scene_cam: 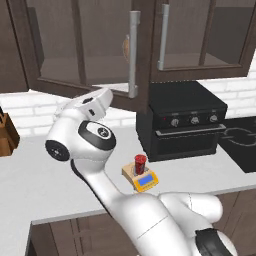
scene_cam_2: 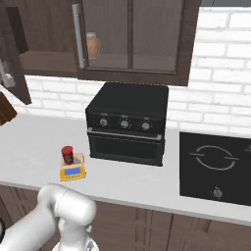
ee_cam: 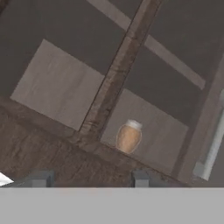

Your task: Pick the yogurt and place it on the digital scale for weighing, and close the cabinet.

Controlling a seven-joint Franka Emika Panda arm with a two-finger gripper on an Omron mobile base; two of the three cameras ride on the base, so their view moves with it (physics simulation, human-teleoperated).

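A small dark red yogurt [scene_cam: 140, 163] cup stands upright on the tan plate of the yellow-orange digital scale [scene_cam: 141, 178], which sits on the pale grey bench [scene_cam: 45, 185] just in front of the left corner of a black oven [scene_cam: 182, 120]. The scale's blue display faces the front edge of the bench. To the right of the oven, a black cooktop [scene_cam_2: 215, 166] lies flush in the bench.

Above, the dark brown cabinet [scene_cam: 145, 45] hangs on a white brick wall. Its left glass-paned door [scene_cam: 80, 50] is swung open toward the camera (its long silver bar handle [scene_cam: 133, 54] sits at the door's leading edge), while the right door looks shut. Inside, a tan glass jar [scene_cam_2: 92, 45] with a grey lid stands on the shelf.

The white arm rises from the lower right of the left base view and bends up toward the open door. In the hand view the two dark fingers [ee_cam: 140, 177] point at the wooden frame of a glass door, with the jar [ee_cam: 128, 136] visible through the pane just beyond; the tips stand apart with nothing between them. A brown wooden object [scene_cam: 7, 135] stands at the far left of the bench.
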